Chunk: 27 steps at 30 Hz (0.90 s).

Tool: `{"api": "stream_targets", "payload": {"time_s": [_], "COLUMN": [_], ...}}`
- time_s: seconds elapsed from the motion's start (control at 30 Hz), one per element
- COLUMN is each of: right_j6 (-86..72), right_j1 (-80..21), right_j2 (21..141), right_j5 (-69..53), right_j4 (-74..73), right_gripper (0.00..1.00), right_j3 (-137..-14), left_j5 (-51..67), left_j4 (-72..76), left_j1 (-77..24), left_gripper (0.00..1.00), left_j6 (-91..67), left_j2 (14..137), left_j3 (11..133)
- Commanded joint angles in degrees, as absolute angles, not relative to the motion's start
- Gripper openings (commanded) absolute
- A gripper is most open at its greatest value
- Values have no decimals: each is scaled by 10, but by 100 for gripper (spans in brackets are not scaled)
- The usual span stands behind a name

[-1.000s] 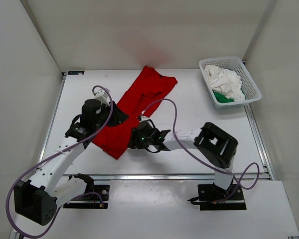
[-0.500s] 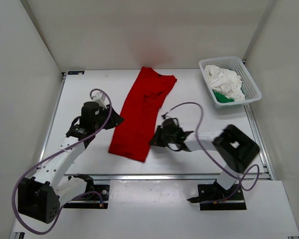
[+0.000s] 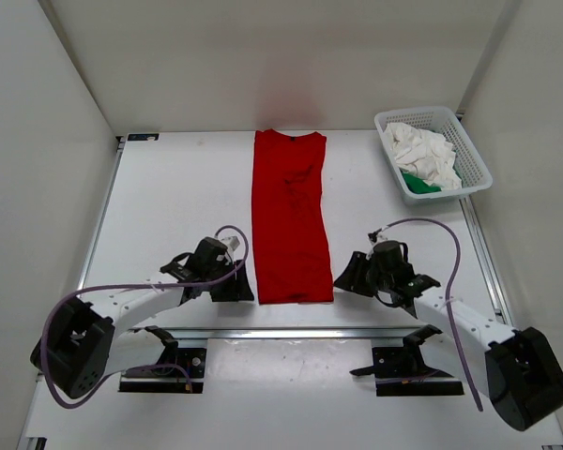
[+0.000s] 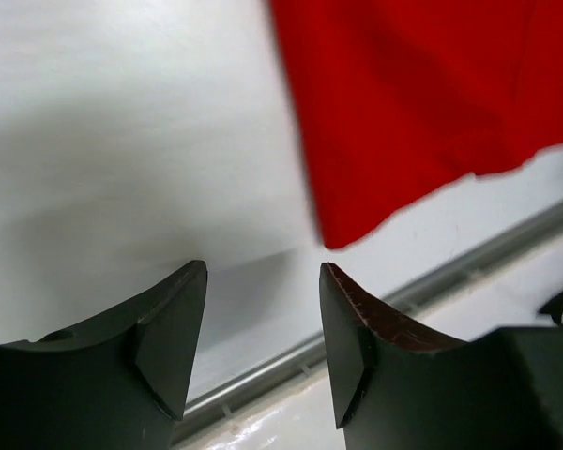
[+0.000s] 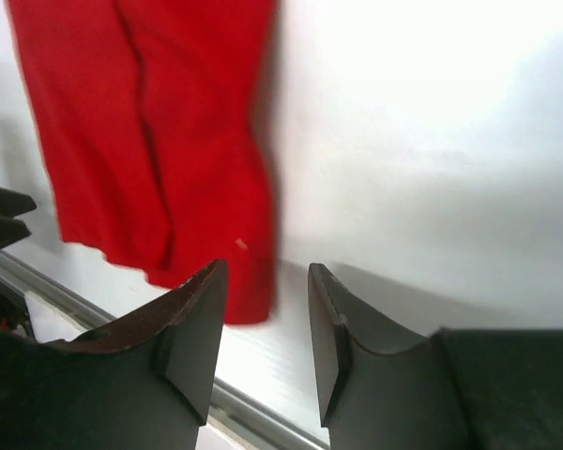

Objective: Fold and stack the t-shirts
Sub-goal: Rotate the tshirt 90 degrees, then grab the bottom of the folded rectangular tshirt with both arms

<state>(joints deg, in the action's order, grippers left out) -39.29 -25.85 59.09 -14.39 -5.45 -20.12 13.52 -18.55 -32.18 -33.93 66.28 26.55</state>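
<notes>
Both arms low over the surface (image 3: pixel 169 202), left hand (image 3: pixel 236 287) and right hand (image 3: pixel 349 277) flanking the red t-shirt (image 3: pixel 291 225) hem, fingers apart, empty.

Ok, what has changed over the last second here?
The red t-shirt, lying slanted before, has been pulled straight and now runs from the far edge toward the near one. The left arm came down toward the near edge and the right arm moved to the right; the left hand and right hand have let go and stand open beside its near corners. The basket with the white t-shirt and green t-shirt stayed put.
</notes>
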Motion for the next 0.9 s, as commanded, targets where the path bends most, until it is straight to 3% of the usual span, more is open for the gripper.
{"api": "stream_targets", "payload": {"time_s": [0.0, 0.3, 0.53, 0.7, 0.87], "right_j6": [-423, -480, -490, -481, -481], "right_j1": [-268, -331, -329, -330, -353], "right_j2": [535, 540, 552, 567, 551], "right_j5": [-130, -145, -158, -160, -145], "right_j4": [-80, -33, 7, 27, 1], "right_gripper": [39, 39, 27, 12, 0], "right_j3": [-159, -113, -100, -103, -104], "left_j5": [158, 153, 149, 153, 143], "left_j4": [-143, -63, -26, -21, -48], "left_j1": [-372, -362, -386, -390, -403], "left_gripper": [62, 62, 56, 34, 4], "left_j6": [-369, -427, -442, -439, -425], "left_j2": [670, 685, 749, 751, 751], "left_j3": [259, 231, 233, 236, 244]}}
